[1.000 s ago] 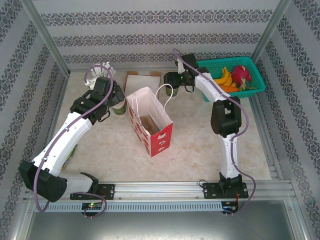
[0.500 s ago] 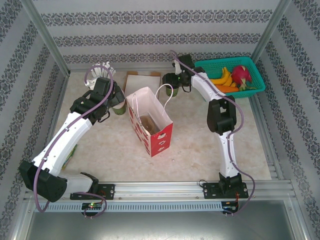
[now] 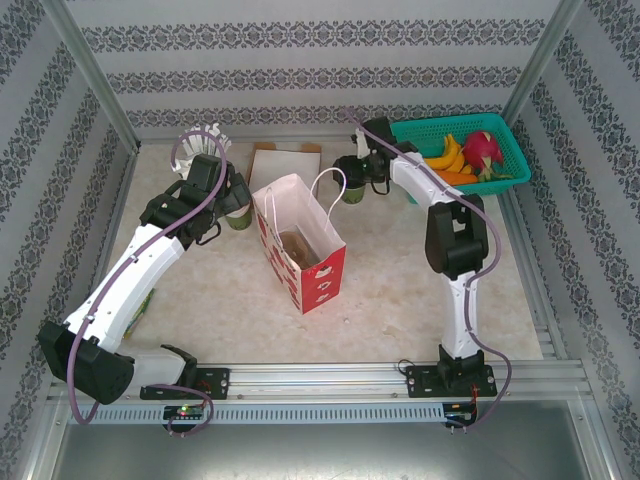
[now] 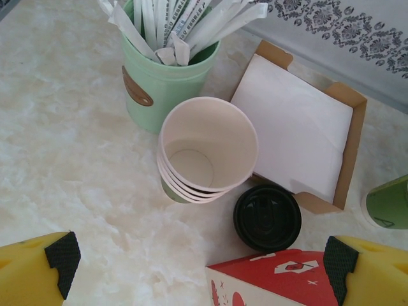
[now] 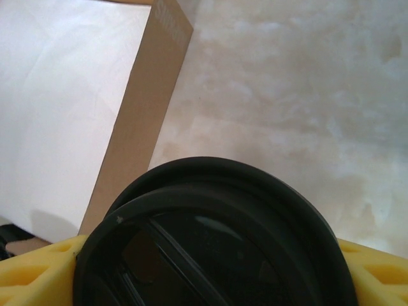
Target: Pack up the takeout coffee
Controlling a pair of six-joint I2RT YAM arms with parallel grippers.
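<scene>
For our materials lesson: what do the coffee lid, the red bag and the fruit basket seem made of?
Lid of the takeout coffee: likely plastic, black, soft sheen, moulded ridges. Bag: probably paper, matte, sharp folds. Basket: apparently plastic, teal, open lattice walls.

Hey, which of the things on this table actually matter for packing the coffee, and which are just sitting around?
For the job:
takeout coffee
red-and-white paper bag

Lying about:
stack of lidless paper cups
green cup of wrapped sticks
napkin box
teal fruit basket
</scene>
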